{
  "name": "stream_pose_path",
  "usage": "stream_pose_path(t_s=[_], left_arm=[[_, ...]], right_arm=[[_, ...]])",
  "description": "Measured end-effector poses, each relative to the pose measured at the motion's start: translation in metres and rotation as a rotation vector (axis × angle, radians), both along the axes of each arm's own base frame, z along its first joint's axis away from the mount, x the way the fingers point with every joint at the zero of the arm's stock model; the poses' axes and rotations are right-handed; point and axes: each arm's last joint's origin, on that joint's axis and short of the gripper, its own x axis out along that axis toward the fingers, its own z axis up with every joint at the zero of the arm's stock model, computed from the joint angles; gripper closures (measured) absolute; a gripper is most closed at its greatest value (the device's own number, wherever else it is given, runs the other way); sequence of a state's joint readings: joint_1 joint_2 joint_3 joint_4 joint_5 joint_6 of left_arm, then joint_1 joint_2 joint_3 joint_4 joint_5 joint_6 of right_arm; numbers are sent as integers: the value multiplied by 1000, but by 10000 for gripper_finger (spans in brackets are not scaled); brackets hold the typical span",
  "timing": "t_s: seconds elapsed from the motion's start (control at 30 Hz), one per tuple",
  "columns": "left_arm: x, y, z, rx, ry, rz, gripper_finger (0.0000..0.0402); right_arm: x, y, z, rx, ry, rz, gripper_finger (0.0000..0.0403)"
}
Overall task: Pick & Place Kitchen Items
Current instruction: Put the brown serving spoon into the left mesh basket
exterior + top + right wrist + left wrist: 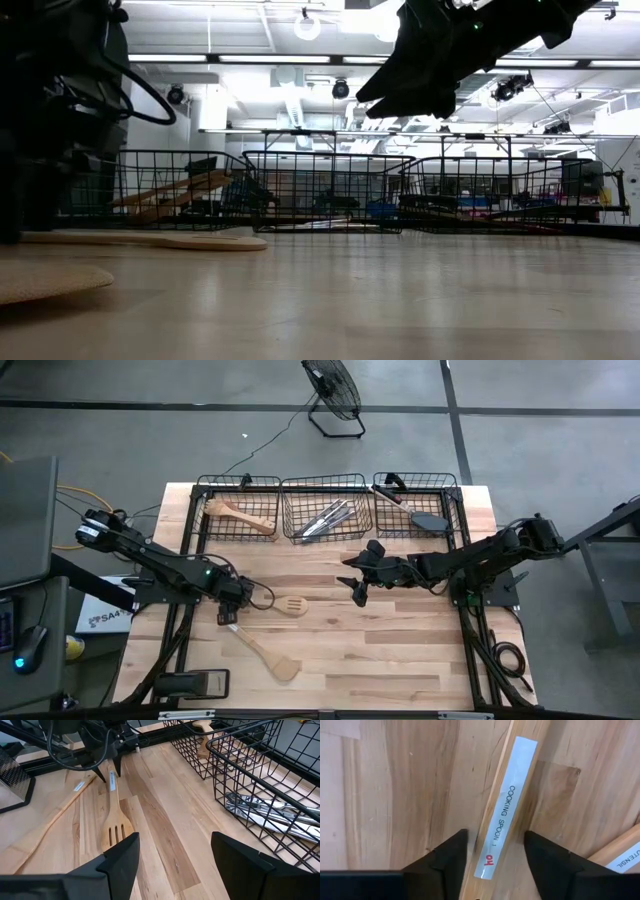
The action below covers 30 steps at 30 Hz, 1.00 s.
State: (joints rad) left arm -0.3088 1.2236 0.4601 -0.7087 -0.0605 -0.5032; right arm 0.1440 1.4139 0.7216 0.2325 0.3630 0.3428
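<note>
a pale wooden slotted cooking spoon (283,606) is laid flat on the light plank table (400,650), its flat head with three slots pointed toward the table's middle and its slim handle, bearing a white label printed "cooking spoon", run back between the fingers of the left gripper (232,605). the left gripper's two dark fingers (445,862) are set down on either side of the handle, spread a little wider than it, with a narrow gap seen on each side, so no grip is shown. a second light wooden spatula (263,654) is laid just beside it, nearer the table's front edge, angled away. the right gripper (357,582) is held above the table's middle with its fingers spread wide and nothing between them. along the far edge three black wire baskets (324,508) are lined up: wooden utensils (240,516) in the left one, silver metal knives (326,518) in the middle one, a black turner (428,518) in the right one.
</note>
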Motion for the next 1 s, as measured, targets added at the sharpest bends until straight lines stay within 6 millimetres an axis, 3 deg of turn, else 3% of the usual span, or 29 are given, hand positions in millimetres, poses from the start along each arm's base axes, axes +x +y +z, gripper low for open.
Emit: stream_pose_path(t_s=[0.37, 0.67, 1.0], left_arm=[[0, 0, -1, -4, -7, 33, 326], [1, 0, -1, -11, -10, 33, 327], [16, -5, 18, -28, -65, 36, 327]], right_arm=[[0, 0, 0, 1, 2, 0, 164], [0, 0, -1, 3, 7, 5, 164], [-1, 0, -2, 5, 18, 4, 164]])
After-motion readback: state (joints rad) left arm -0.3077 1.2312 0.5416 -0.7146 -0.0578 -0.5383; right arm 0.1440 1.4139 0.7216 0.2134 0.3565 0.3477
